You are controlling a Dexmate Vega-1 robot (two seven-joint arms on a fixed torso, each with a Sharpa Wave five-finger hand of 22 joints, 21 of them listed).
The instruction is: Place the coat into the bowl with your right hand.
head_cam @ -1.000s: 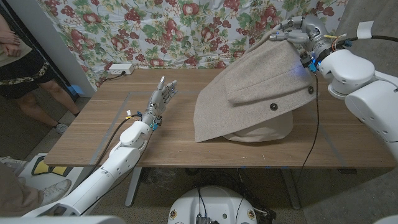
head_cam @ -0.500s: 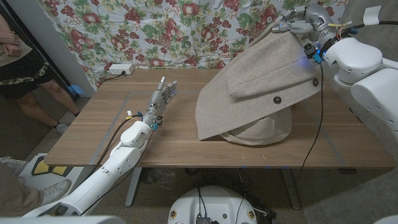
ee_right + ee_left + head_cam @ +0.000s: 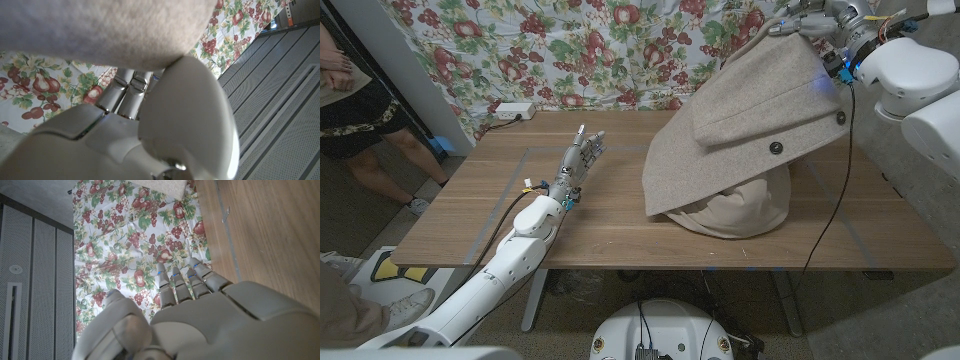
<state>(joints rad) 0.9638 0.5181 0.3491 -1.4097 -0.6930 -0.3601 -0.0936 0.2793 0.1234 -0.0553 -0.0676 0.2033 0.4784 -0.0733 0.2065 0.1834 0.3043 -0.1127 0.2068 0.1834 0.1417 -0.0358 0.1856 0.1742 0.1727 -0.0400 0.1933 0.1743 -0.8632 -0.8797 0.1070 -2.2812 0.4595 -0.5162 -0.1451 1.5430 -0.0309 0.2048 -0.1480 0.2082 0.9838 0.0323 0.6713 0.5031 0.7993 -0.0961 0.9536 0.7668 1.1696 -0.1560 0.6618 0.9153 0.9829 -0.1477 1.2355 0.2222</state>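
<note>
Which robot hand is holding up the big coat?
The right hand, raised at the table's far right, grips the beige coat by its top. The left hand holds nothing, fingers straight.

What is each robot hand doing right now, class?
Left hand: open, holding nothing, fingers extended over the table.
Right hand: closed on the coat, lifting it.

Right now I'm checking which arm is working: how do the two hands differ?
The right hand is raised high at the back and grips the coat; the left hand is low over the table and holds nothing. The right's fingers are closed on fabric; the left's reach forward. Both are grey robot hands.
</note>
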